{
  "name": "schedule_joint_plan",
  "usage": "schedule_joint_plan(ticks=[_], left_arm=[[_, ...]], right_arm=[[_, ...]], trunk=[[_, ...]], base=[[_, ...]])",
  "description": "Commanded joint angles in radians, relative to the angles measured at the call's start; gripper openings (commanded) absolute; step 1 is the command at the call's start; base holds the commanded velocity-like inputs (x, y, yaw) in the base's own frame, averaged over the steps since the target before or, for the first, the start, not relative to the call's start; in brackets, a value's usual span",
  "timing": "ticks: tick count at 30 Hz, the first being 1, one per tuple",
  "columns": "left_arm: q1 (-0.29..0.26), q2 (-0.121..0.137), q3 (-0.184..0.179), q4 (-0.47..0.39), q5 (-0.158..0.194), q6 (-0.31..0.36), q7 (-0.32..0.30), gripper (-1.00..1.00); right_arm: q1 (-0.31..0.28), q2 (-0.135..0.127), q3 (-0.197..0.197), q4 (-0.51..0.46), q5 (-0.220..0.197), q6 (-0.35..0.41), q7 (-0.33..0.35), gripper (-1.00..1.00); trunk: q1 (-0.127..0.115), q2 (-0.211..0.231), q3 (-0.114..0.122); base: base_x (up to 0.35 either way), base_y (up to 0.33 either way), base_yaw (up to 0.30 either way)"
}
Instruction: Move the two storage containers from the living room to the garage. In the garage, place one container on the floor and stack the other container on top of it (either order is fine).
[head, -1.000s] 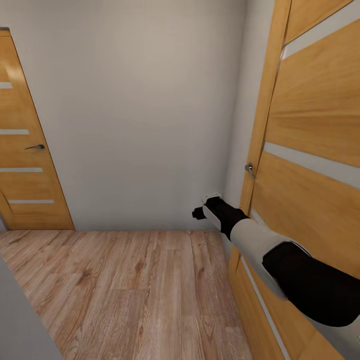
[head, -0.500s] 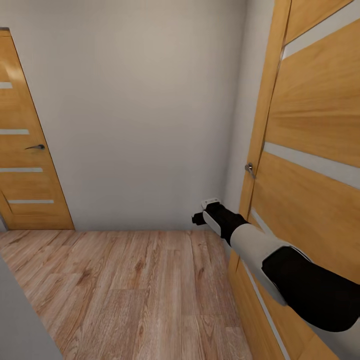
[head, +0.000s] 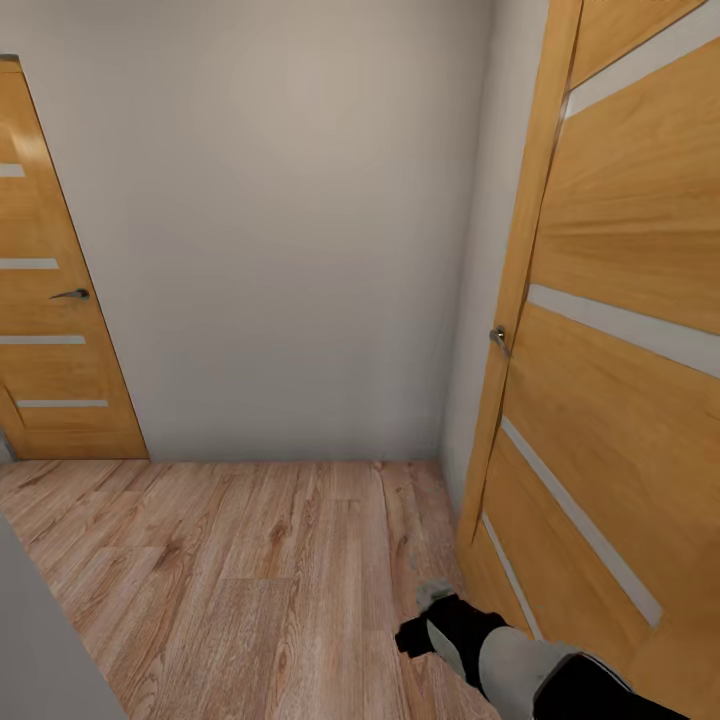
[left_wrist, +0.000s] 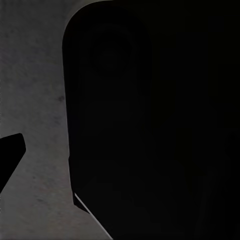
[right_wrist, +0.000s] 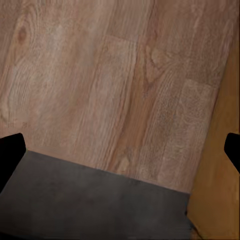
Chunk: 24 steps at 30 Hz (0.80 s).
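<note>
Both right hand (right_wrist: 120, 150) fingers wide apart, empty.

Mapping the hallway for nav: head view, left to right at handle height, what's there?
Closed wooden door with dark handle → bare grey wall → silver handle → closed wooden door. Right arm sits low over the plank floor.

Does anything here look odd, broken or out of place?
Nothing stands out. The two wooden doors look intact, the plank floor shows no spill, and the right arm hangs low beside the nearer door.
</note>
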Motion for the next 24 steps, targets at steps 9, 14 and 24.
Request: schedule_joint_plan(ticks=[9, 14, 24], left_arm=[[0.0, 0.0, 0.001, 0.0, 0.001, -0.001, -0.002, 1.0], [0.0, 0.0, 0.001, 0.0, 0.001, -0.001, -0.002, 1.0], [0.0, 0.0, 0.001, 0.0, 0.001, -0.001, -0.002, 1.0]], right_arm=[[0.21, -0.027, 0.009, 0.036, 0.087, -0.204, -0.013, 1.0], [0.308, -0.091, 0.009, 0.043, 0.089, -0.299, -0.013, 1.0], [0.447, -0.15, 0.006, 0.045, 0.079, -0.392, -0.012, 1.0]], trunk=[[0.0, -0.001, -0.001], [0.0, -0.001, -0.001], [0.0, -0.001, -0.001]], base=[[0.0, 0.0, 0.0], [0.0, 0.0, 0.0], [0.0, 0.0, 0.0]])
